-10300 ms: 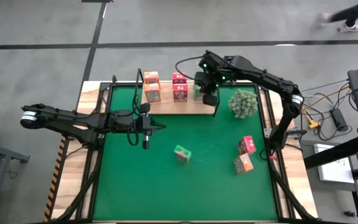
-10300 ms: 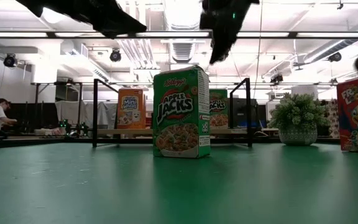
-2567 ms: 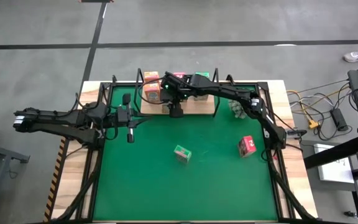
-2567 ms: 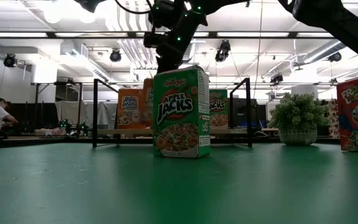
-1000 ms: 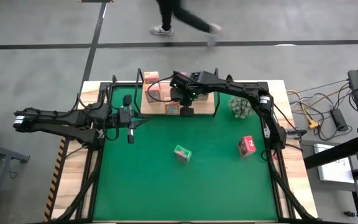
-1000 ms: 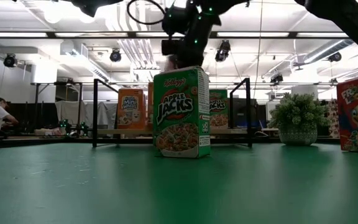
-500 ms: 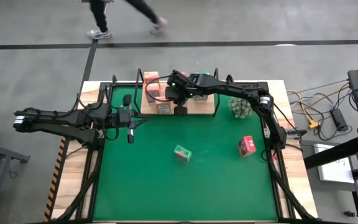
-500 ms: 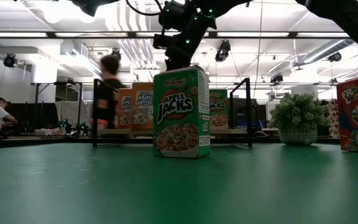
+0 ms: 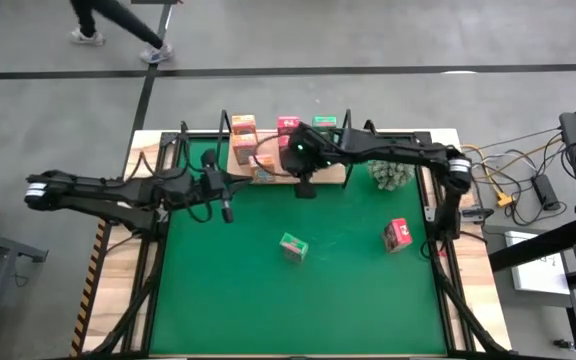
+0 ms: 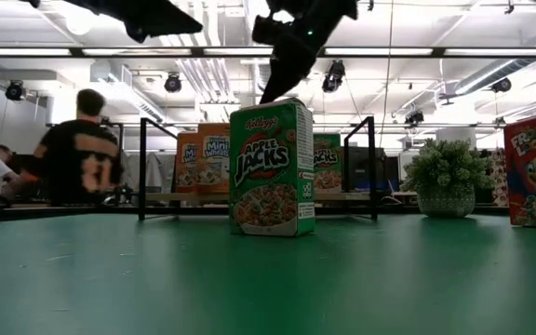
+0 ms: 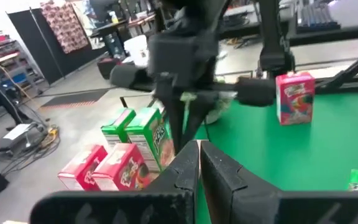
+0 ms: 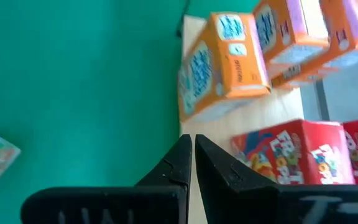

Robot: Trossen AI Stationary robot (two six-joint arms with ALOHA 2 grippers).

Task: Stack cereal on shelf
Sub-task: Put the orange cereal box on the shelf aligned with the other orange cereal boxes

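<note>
The shelf (image 9: 330, 172) is a light wooden board at the mat's far edge. On it stand orange cereal boxes (image 9: 263, 172) (image 12: 225, 62), pink ones (image 12: 291, 155) and green ones (image 11: 143, 129). One green box (image 9: 293, 245) (image 10: 271, 167) and one pink box (image 9: 398, 233) stand on the green mat. My right gripper (image 9: 306, 190) (image 12: 191, 146) hangs shut above the shelf's front edge, near the orange box, holding nothing. My left gripper (image 9: 227, 212) (image 11: 199, 152) is shut and empty over the mat's far left part.
A fuzzy plant in a pot (image 9: 392, 172) stands to the right of the shelf. Black wire uprights (image 10: 142, 167) rise at the shelf's sides. A person walks on the floor beyond the table (image 10: 77, 149). The mat's near half is bare.
My right gripper, shut throughout, has moved toward the shelf's front edge and sunk a little. The front orange box has slid slightly left and now stands beside the other orange one. My left gripper has moved toward the table's far side.
</note>
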